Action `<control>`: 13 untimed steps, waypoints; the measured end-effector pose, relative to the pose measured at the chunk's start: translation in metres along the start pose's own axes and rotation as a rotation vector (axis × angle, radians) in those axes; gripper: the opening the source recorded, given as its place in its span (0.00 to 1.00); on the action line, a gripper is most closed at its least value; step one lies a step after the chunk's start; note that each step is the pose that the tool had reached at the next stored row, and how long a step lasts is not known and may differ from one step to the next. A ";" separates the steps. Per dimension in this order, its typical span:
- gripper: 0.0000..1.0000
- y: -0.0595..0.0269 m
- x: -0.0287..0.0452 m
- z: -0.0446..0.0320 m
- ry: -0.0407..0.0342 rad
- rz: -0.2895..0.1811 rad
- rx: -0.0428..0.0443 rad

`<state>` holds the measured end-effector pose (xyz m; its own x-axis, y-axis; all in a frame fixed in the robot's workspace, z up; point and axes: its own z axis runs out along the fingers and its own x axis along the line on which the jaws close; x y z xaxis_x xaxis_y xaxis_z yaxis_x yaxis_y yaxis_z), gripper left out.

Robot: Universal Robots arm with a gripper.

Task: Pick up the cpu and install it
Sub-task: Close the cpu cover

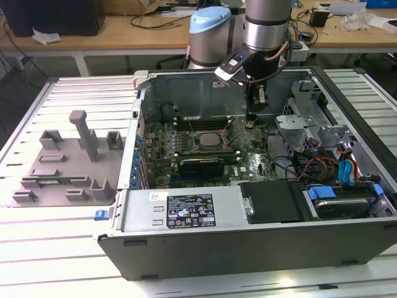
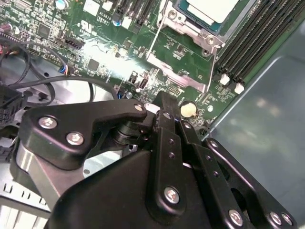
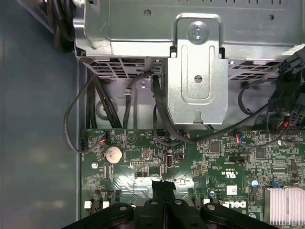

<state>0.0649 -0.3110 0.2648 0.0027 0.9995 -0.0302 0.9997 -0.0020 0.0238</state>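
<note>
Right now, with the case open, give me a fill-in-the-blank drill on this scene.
The cpu sits in its ___. The gripper, fingers shut and holding nothing, hangs over the green ___. The grey holder stands at the exterior view's ___ of the computer case.
Missing words: socket; motherboard; left.

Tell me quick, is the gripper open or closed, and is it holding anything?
Gripper: closed, holding nothing.

cpu (image 2: pixel 212 8) cut off by the second wrist view's edge, pincer (image 3: pixel 163 184) cropped in first wrist view
</note>
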 end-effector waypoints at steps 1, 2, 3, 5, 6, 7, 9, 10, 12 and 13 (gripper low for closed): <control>0.11 -0.0001 0.0001 0.0025 0.0000 0.000 0.0003; 0.11 -0.0001 0.0001 0.0044 0.0001 0.000 0.0007; 0.11 -0.0002 0.0002 0.0082 -0.0001 0.000 0.0027; 0.11 -0.0005 0.0003 0.0119 -0.0001 0.000 0.0048; 0.11 -0.0009 0.0004 0.0130 0.0000 0.000 0.0050; 0.11 -0.0019 0.0005 0.0146 0.0000 0.000 0.0052; 0.11 -0.0053 0.0005 0.0160 0.0000 0.000 0.0051; 0.11 -0.0072 0.0005 0.0163 0.0001 0.000 0.0051; 0.11 -0.0106 0.0005 0.0164 0.0000 0.000 0.0052; 0.11 -0.0131 0.0005 0.0163 0.0000 0.000 0.0052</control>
<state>0.0522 -0.3110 0.2482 0.0024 0.9995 -0.0302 0.9998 -0.0018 0.0186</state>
